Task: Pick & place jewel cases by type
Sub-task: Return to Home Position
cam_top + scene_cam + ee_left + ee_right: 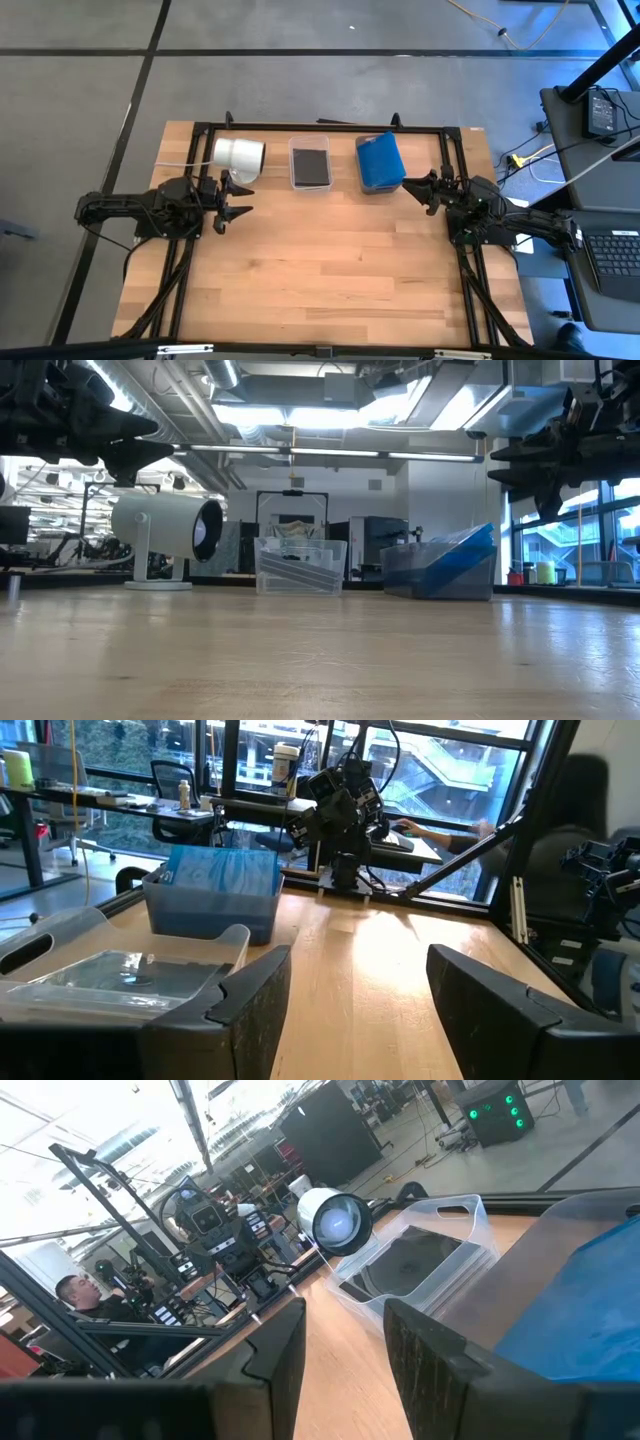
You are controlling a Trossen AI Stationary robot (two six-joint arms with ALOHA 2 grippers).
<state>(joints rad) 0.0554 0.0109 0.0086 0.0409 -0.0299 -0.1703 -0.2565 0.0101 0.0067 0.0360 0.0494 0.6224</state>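
Dark jewel cases (310,166) lie flat in a clear bin (293,150) at the table's far middle. Blue jewel cases (379,160) fill a second bin (400,575) to its right, stacked at a slant against its wall. My left gripper (240,203) hovers open above the table's left side, pointing level toward the right, with nothing between its fingers (250,1005). My right gripper (415,193) hovers open at the right side, just near of the blue bin, pointing left and empty (345,1325).
A white cylinder (240,155) on a stand sits at the far left, close beyond my left gripper. The wooden tabletop (320,260) stretches bare toward the near edge. A black frame (200,140) borders the table. A person (75,1295) sits beyond the left side.
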